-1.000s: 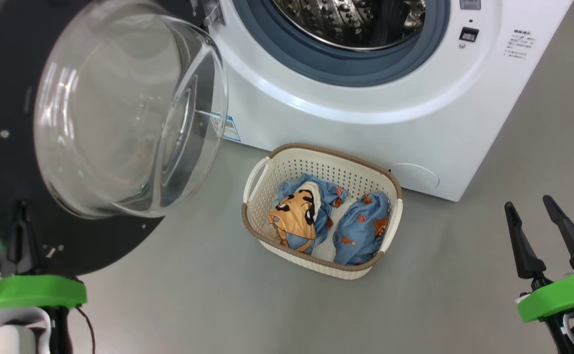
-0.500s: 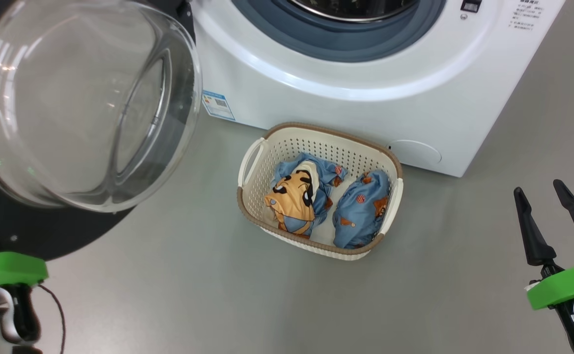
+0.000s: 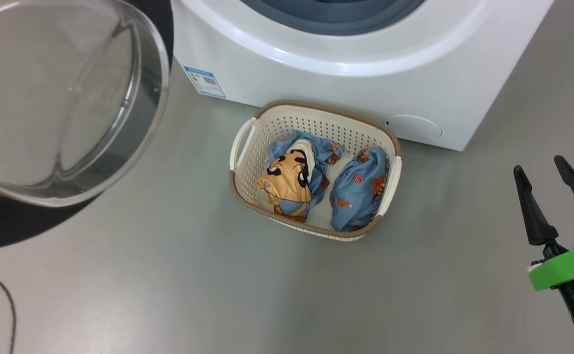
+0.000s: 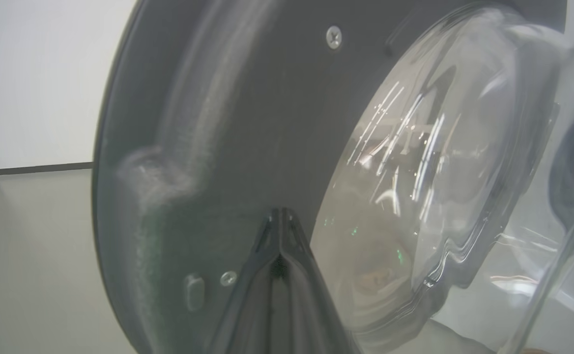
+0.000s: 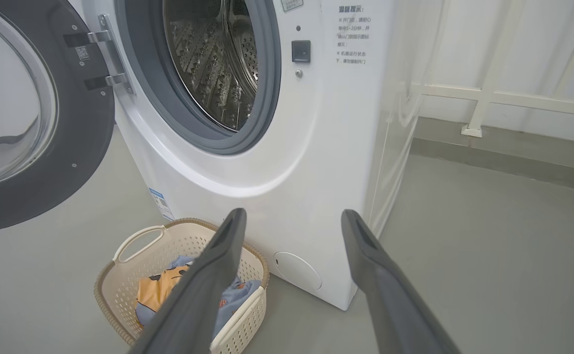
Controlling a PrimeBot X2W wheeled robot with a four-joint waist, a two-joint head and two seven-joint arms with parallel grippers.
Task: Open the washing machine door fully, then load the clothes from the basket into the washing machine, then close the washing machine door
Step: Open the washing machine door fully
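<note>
The washing machine [image 3: 346,83] stands with its door [image 3: 56,98] swung wide to the left, the glass bowl bulging toward me. Before the machine sits the basket [image 3: 248,194] with both clothes in it: the cartoon-face garment [image 3: 289,179] and a blue one [image 3: 358,194]. My right gripper [image 3: 537,164] hangs open at the lower right, well apart from the basket. In the right wrist view the right gripper [image 5: 293,214] is open, with the basket [image 5: 120,290] and the drum [image 5: 218,59] beyond. My left gripper [image 4: 279,214] is shut and empty, close to the door's black rim [image 4: 247,123].
Grey floor [image 3: 193,285] spreads around the basket. A blue label [image 3: 204,81] marks the machine's lower corner. To the machine's right a white rail [image 5: 488,101] runs along the wall. The open door overhangs the floor at the left.
The head camera has tilted down, so everything has slid up the picture. The door has swung further left, away from the machine. My left gripper has slipped out at the lower left.
</note>
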